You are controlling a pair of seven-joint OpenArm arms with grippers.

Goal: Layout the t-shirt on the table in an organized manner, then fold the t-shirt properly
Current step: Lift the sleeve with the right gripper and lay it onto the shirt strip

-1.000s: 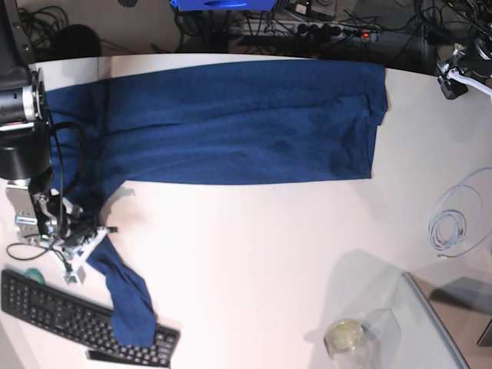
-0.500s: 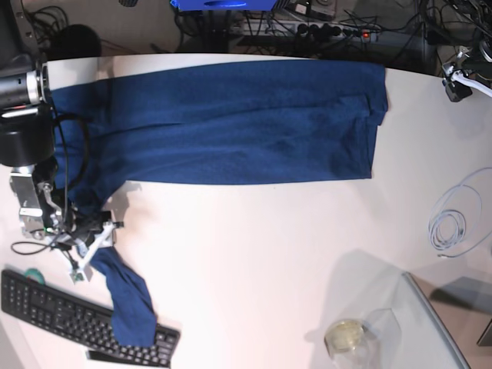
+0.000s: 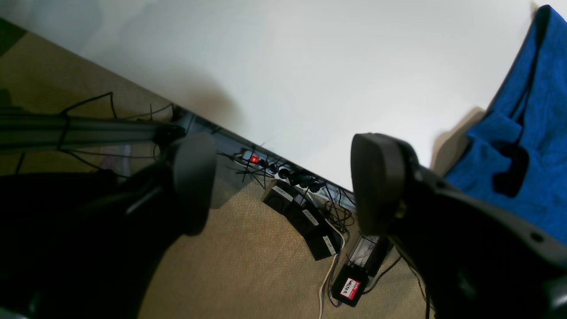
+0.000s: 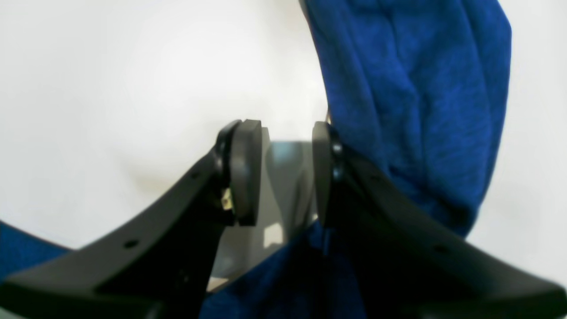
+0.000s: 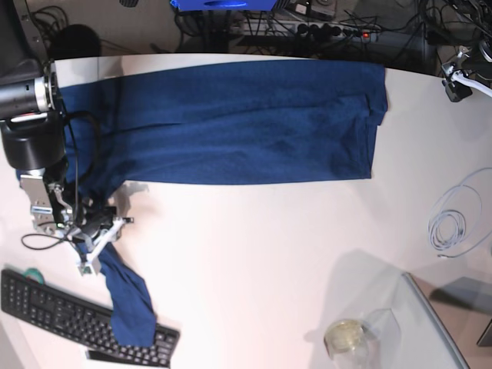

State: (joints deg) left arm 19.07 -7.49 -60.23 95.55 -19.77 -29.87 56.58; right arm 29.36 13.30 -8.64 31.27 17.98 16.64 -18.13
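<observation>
counter point(image 5: 254, 254): white, carries the shirt, with a keyboard point(image 5: 69, 315) at the shirt's lower-left.
t-shirt point(image 5: 231, 123): spread across the far half; one sleeve point(image 5: 127, 296) trails away onto the keyboard.
right claw point(image 4: 285, 170): at the sleeve's root, jaws slightly apart, nothing between them.
left claw point(image 3: 283, 181): wide open, empty, off the shirt's far corner.
advice: regrip the sleeve by its hem, then draw it flat beside the body.
</observation>
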